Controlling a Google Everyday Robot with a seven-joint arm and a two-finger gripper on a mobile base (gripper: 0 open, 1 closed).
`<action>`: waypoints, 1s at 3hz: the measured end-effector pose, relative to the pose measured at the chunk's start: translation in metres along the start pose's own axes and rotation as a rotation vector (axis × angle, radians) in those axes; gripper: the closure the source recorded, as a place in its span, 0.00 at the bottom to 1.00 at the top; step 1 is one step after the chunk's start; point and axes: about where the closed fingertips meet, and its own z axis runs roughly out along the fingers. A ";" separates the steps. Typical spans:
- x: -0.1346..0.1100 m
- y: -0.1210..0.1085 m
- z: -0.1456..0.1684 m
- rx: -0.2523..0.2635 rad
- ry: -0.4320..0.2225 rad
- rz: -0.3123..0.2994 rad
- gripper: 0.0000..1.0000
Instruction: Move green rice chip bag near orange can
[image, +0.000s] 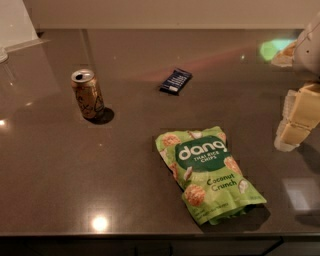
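The green rice chip bag (207, 172) lies flat on the dark countertop, front centre-right, with its "dang" label facing up. The orange can (88, 93) stands upright at the left, well apart from the bag. My gripper (295, 120) is at the right edge of the view, to the right of the bag and above the counter, with pale yellow finger pads showing. It holds nothing that I can see.
A small dark blue flat packet (176, 81) lies behind the bag, toward the centre back. The counter's front edge (150, 235) runs along the bottom. A white object (12, 22) stands at the back left corner.
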 end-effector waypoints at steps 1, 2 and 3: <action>0.000 0.000 0.000 0.000 0.000 0.000 0.00; -0.002 0.001 0.000 -0.003 0.001 0.001 0.00; -0.010 0.013 0.005 -0.012 0.011 0.028 0.00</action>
